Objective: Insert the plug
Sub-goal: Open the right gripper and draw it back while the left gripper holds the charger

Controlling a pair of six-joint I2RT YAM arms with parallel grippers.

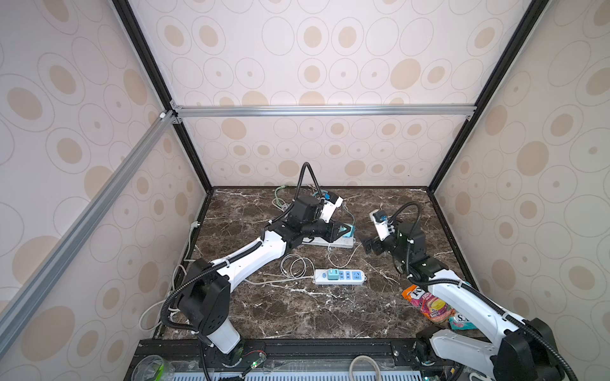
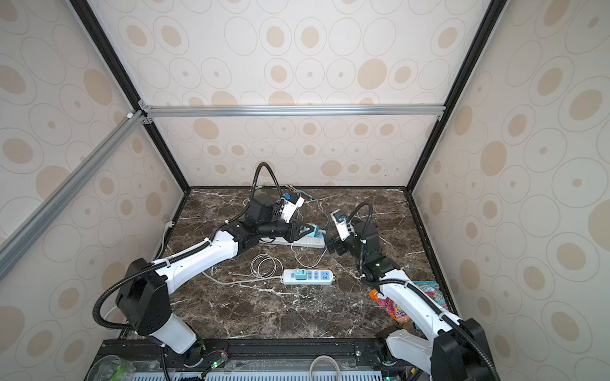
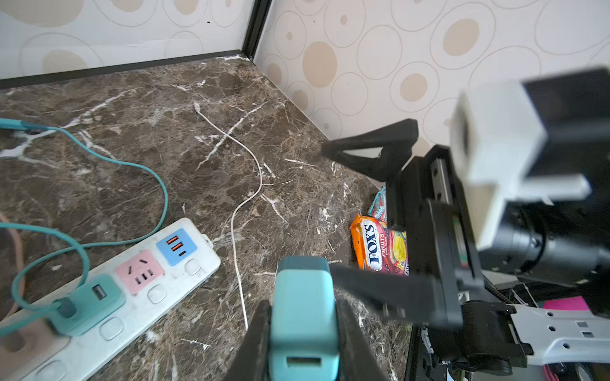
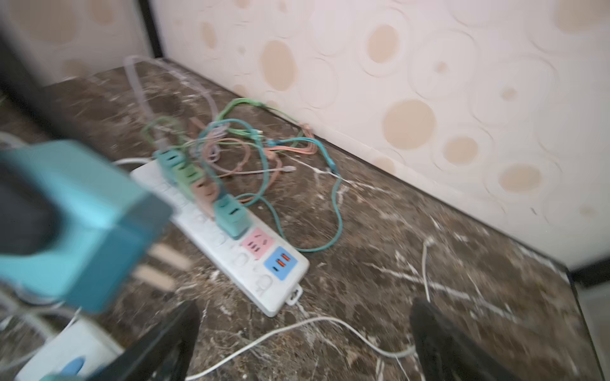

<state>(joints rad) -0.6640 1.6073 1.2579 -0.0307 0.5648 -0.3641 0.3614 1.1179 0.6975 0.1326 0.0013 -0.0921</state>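
Above the marble table (image 3: 165, 148), just off the end of the white power strip (image 3: 198, 273): hovering with left gripper (image 3: 303, 330) clamped, right gripper (image 4: 303, 333) gaping empty, farther off; holding teal plug (image 4: 85, 227) beside, not over, the free pink socket (image 3: 140, 270).

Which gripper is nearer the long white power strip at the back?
Left. The left gripper hovers by the long white power strip; the right gripper is beyond its end.
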